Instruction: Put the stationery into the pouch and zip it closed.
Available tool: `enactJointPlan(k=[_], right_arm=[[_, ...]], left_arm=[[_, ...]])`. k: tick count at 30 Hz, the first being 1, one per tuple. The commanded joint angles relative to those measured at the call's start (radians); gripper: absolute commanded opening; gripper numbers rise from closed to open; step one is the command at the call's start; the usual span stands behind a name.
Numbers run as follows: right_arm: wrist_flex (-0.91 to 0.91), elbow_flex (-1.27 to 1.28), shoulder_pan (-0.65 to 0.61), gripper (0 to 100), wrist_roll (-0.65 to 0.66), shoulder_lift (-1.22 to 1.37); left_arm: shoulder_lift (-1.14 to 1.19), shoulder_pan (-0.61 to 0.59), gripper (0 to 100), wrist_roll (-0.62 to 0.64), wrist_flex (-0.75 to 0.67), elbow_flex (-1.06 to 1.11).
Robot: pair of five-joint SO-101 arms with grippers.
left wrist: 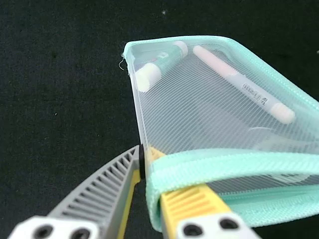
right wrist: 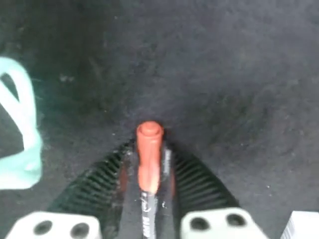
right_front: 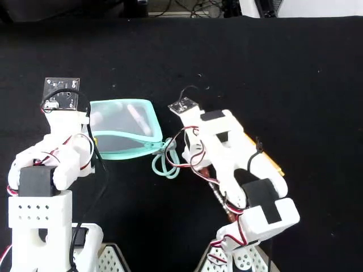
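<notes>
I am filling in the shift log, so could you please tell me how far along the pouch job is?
Done: a pink-and-white pen and a white-capped marker lie inside the pouch. In hand: the left gripper is shut on the pouch's edge, and the right gripper holds a red-capped pen. Left: put that pen and the yellow-orange one still on the table in and zip the pouch closed.

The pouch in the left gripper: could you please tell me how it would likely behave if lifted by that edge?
The pouch looks like thin mesh fabric, so it would probably sag from the left gripper. The pens inside lie loose and may slide toward the low end. With so little inside, it is probably light.
</notes>
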Motion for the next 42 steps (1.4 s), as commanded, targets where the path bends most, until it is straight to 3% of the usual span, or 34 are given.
enactJointPlan(k=[1,6,14,19,23,30,42], right_arm=[[-0.003,-0.053,0.011,1.0,0.005,-0.016],[0.043,-0.024,0.003,1.2,0.005,-0.211],[0.215,-0.010,0.003,1.2,-0.003,-0.860],[0.157,-0.007,0.003,1.3,-0.011,-1.190],[0.031,-0.002,-0.057,1.4,-0.110,-1.356],[-0.219,-0.002,-0.362,1.4,-0.203,-1.460],[-0.496,0.232,-0.578,1.4,-0.193,-1.458]], left_arm=[[-0.014,0.001,3,-0.003,-0.015,-0.005],[-0.014,0.001,3,-0.003,-0.015,-0.004],[-0.014,0.002,3,-0.003,-0.015,-0.004],[-0.014,0.002,3,-0.003,-0.015,-0.004],[-0.014,0.004,3,-0.003,-0.015,-0.004],[-0.014,0.004,3,-0.003,-0.015,-0.002],[-0.014,0.004,3,-0.003,-0.015,-0.002]])
